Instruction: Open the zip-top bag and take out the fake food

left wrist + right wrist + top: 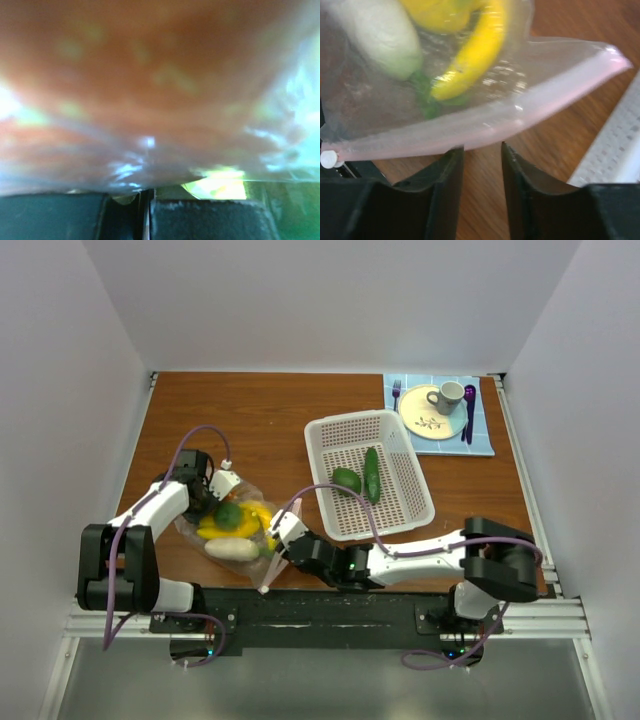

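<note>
- The clear, crinkly zip-top bag [215,532] lies on the brown wooden table [260,410]. It sits beside the white perforated plastic basket [350,420], on the left arm's side of it and nearer the arm bases.
- The small plastic fake food [245,523] inside the bag shows yellow bananas, a green lime and a white piece. Another lime and a dark green cucumber [372,473] lie in the basket.
- The right gripper [482,165] has its jaws apart. The bag's pink zip strip [470,131] is just off its fingertips, not yet between them.
- The left gripper [213,498] is at the bag's end farthest from the basket. Plastic smears its wrist view, but the jaws look pinched together on the film.
- We judge the step in hand to be seizing the strip. To do it well we catch only one lip, close firmly, then pull away from the left hold so the mouth parts rather than the whole bag dragging.
</note>
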Robot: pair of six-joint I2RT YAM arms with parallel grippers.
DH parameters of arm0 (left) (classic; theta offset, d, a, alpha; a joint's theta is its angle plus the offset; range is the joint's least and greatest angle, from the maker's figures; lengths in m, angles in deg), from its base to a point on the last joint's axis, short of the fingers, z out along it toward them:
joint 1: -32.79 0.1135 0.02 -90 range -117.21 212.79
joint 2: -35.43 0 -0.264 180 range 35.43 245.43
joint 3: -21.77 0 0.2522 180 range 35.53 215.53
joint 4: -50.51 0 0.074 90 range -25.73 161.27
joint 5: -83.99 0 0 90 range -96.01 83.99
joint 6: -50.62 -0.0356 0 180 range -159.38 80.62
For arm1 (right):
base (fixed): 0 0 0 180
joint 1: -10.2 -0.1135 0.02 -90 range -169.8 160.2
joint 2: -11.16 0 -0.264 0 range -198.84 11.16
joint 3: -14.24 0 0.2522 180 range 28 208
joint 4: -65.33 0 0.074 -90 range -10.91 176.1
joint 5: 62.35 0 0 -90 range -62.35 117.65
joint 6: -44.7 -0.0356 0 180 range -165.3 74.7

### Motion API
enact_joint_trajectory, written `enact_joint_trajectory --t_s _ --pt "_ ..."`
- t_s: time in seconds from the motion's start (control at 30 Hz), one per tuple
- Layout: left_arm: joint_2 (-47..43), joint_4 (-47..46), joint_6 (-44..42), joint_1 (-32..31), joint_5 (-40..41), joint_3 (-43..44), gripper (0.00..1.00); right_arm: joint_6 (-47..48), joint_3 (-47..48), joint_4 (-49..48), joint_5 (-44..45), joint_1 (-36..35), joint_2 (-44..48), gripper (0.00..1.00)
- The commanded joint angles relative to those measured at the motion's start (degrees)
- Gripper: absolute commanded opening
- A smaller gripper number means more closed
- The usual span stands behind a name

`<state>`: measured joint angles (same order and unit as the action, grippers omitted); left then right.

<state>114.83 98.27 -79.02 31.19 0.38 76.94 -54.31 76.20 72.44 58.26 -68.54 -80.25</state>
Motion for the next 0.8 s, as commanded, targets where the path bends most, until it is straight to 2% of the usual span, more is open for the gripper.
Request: enact_joint_trajectory --t_s 0.0,0.1,0.47,0.7,0.77 --pt "1.2 2.39 0.61 0.46 -1.03 0.87 0.0 2.68 5.05 -6.43 -5.12 -0.19 -4.11 0.51" --pt "1.03 2.48 0.53 0.46 -0.59 0.96 0.0 3.56 6.72 -8.19 -7.4 -0.19 -7.28 0.59" --pt "0.94 2.39 0.44 0.46 -0.33 0.69 0.0 2.6 12.17 -10.75 -10.66 -0.19 -15.18 0.65" --pt "0.32 2.74 0.26 0.46 -0.24 0.52 0.0 0.67 14.63 -10.4 -10.57 -0.01 -20.63 0.63" --pt "-0.2 2.74 0.0 0.46 0.28 0.17 0.0 -1.17 14.99 -9.43 -9.78 0.25 -21.43 0.59"
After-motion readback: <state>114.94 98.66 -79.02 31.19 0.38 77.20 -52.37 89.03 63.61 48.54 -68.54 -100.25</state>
